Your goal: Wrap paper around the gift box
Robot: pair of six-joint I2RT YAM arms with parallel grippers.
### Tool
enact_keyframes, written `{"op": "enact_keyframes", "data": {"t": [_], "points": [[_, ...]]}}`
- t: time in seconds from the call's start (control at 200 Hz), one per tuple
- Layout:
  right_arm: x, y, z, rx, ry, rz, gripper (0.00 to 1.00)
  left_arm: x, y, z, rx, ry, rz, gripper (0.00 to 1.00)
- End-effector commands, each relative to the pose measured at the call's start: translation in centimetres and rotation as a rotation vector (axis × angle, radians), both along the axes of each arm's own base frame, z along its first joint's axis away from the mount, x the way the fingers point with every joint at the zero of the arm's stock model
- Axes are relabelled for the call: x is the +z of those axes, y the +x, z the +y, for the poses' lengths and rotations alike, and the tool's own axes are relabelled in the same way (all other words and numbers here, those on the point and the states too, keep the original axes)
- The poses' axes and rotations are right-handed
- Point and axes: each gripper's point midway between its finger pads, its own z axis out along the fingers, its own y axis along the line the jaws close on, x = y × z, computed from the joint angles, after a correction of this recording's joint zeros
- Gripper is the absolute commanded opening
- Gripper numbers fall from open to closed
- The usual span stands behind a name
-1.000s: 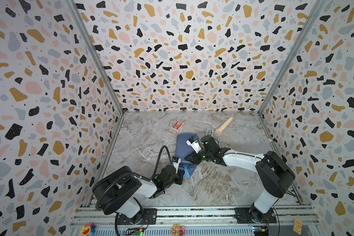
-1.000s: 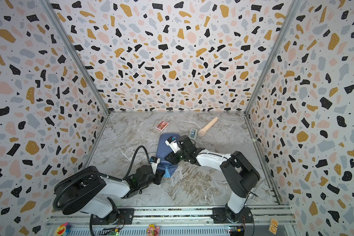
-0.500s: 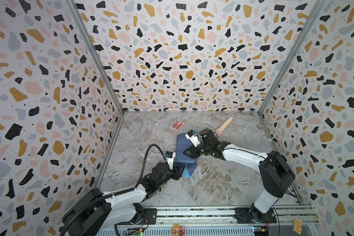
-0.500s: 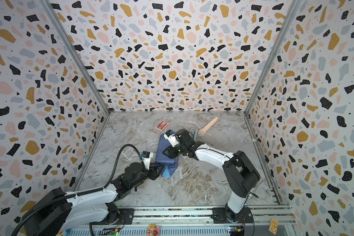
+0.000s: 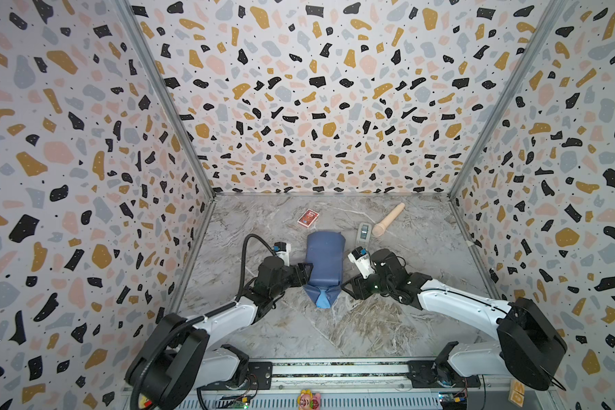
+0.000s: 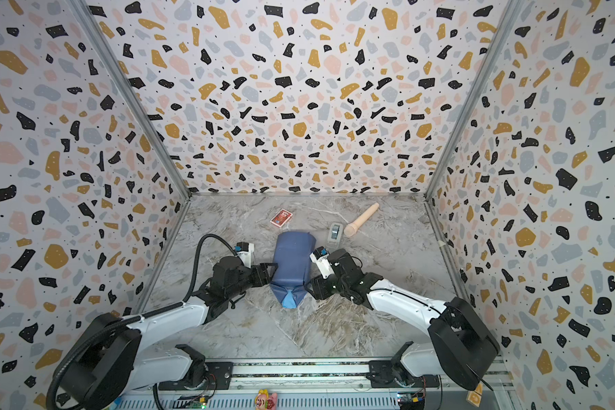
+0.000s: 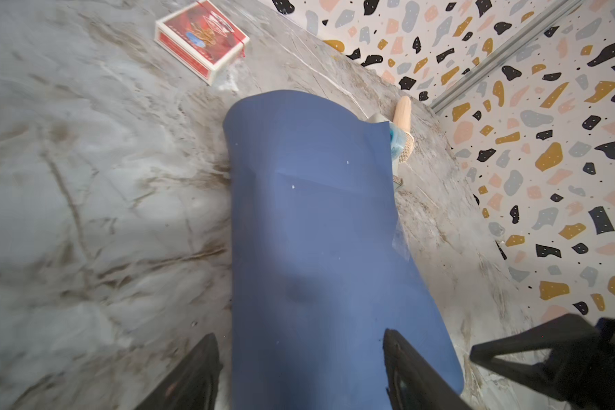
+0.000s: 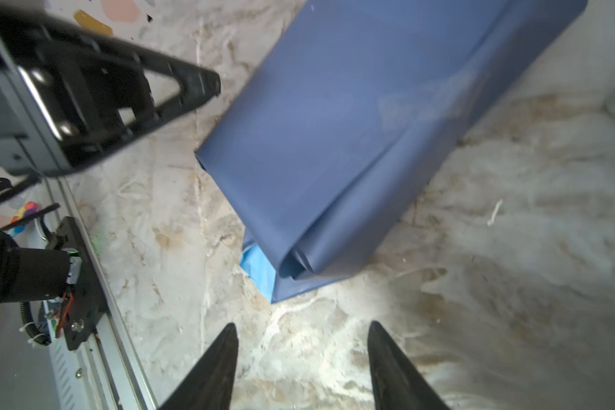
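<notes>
The paper [image 5: 324, 261] [image 6: 292, 259] lies wrapped as a dark blue bundle mid-table. Its near end is folded into a pointed flap [image 5: 323, 299] that shows a light blue underside. The gift box is hidden inside the paper. My left gripper [image 5: 308, 272] [image 6: 268, 271] is open at the bundle's near left side. In the left wrist view, the left gripper [image 7: 299, 355] has one jaw over the table and the other over the paper [image 7: 320, 220]. My right gripper [image 5: 347, 285] [image 8: 300, 340] stands open over bare table just right of the folded end [image 8: 299, 262], holding nothing.
A red card pack [image 5: 308, 217] [image 7: 201, 39] lies behind the bundle. A grey tape dispenser [image 5: 364, 231] and a wooden roller [image 5: 387, 220] lie at the back right. Terrazzo walls close three sides, and a metal rail [image 5: 334, 369] runs along the front edge.
Both grippers have opened and let go of the paper. The right one drew back off the bundle to its near right; the left one shifted to the bundle's left side.
</notes>
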Motion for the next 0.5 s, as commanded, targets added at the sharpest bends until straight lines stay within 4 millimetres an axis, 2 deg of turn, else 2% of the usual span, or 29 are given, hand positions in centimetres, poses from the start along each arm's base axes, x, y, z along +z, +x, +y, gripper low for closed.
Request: {"op": "enact_keyframes", "data": {"t": [0.0, 0.1, 0.255, 0.36, 0.441, 0.496], "points": [[0.6, 0.7, -0.3, -0.046, 0.025, -0.025, 0.56, -0.2, -0.3, -2.4, -0.097, -0.027, 0.006, 0.71], [-0.7, 0.9, -1.8, -0.079, 0.005, 0.000, 0.51, -0.2, -1.4, -4.0, -0.138, -0.054, 0.020, 0.68], [-1.4, 1.1, -3.4, -0.117, 0.017, 0.016, 0.42, 0.0, -4.1, -5.5, -0.170, -0.081, 0.028, 0.68], [-1.7, 0.7, -3.1, -0.127, 0.059, 0.032, 0.36, 0.3, -4.6, -5.0, -0.149, -0.089, 0.017, 0.68], [-1.9, 1.1, -3.4, -0.162, 0.068, 0.015, 0.34, 0.2, -3.6, -3.0, -0.072, 0.049, -0.015, 0.70], [-1.9, 1.3, -3.5, -0.182, 0.085, 0.003, 0.32, 1.2, -2.8, -1.9, -0.027, 0.121, -0.055, 0.70]]}}
